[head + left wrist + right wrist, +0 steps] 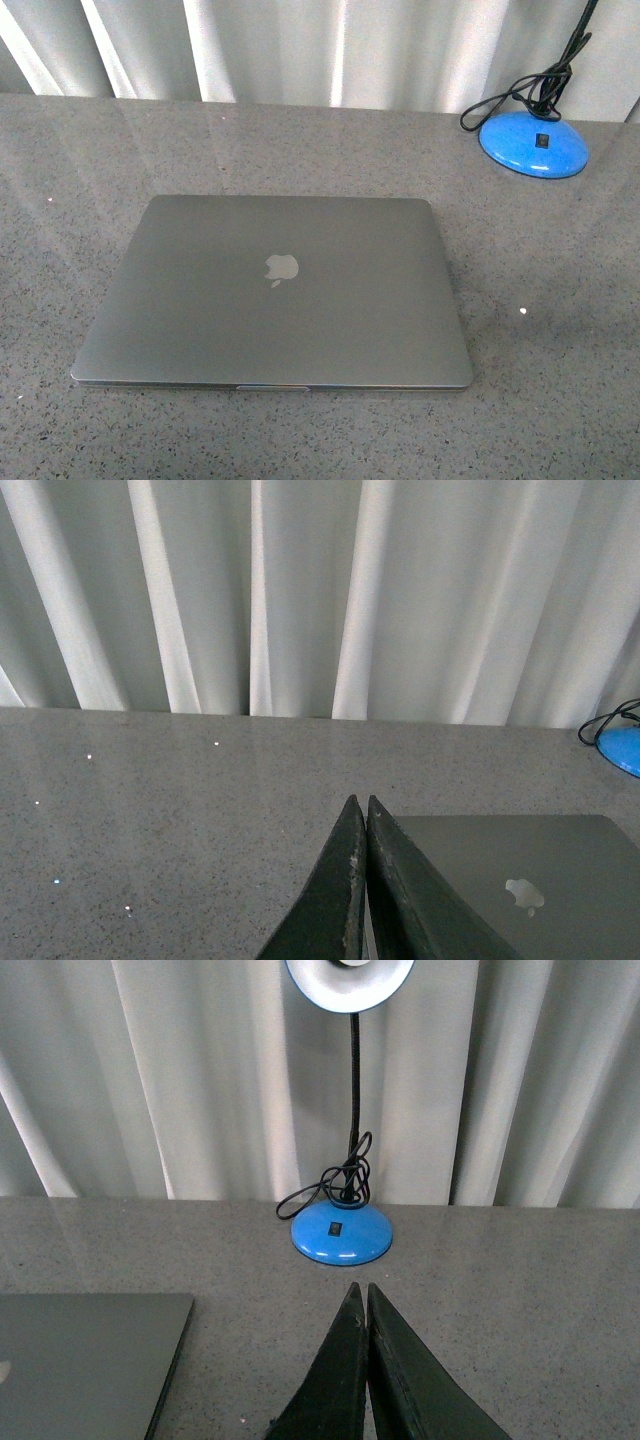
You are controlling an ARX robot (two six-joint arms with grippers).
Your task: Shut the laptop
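The space-grey laptop (275,290) lies flat in the middle of the grey table, lid down, apple logo facing up. Neither arm shows in the front view. In the left wrist view my left gripper (360,805) is shut and empty, above the table beside the laptop's (530,880) far left corner. In the right wrist view my right gripper (360,1292) is shut and empty, over bare table to the right of the laptop (90,1360), not touching it.
A blue round lamp base (533,143) with a coiled black cord stands at the back right; its neck and white head show in the right wrist view (348,980). White curtains hang behind the speckled grey table (560,330).
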